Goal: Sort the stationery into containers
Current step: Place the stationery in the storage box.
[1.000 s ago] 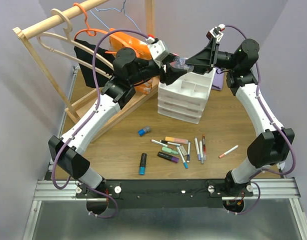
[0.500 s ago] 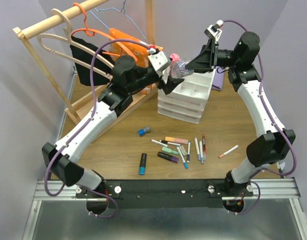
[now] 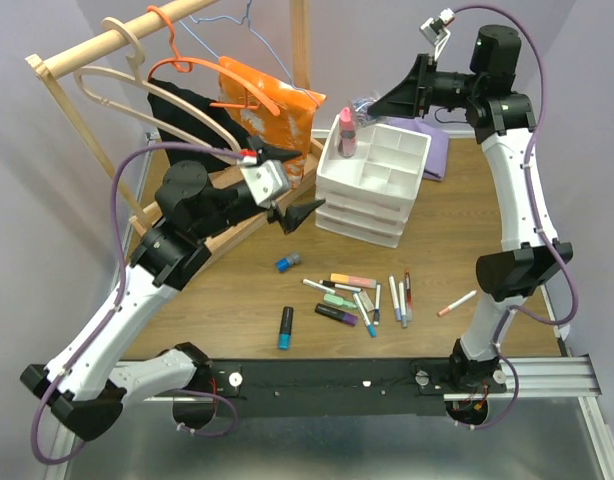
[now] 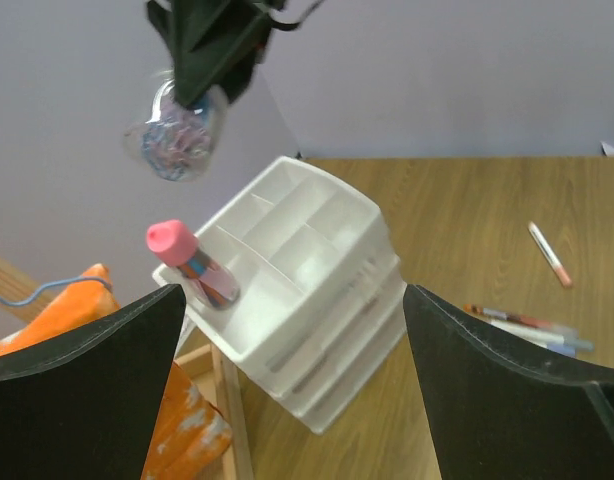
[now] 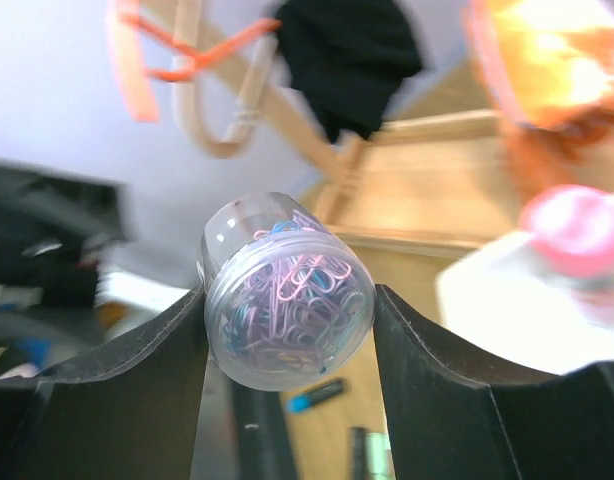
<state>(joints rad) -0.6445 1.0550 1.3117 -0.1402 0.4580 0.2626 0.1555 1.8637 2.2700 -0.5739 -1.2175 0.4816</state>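
Two changes stand out against a second ago. On the left, our left pincer has pulled away from the organiser and now gapes wide, holding nothing, above the desk. Loose pens lie unmoved on the desk in front of the organiser. Further right, the pink-capped bottle still stands alone in the leftmost compartment of the tray. Above the tray's far edge, our right pincer has drawn back, its fingers closed around a clear jar of paper clips.
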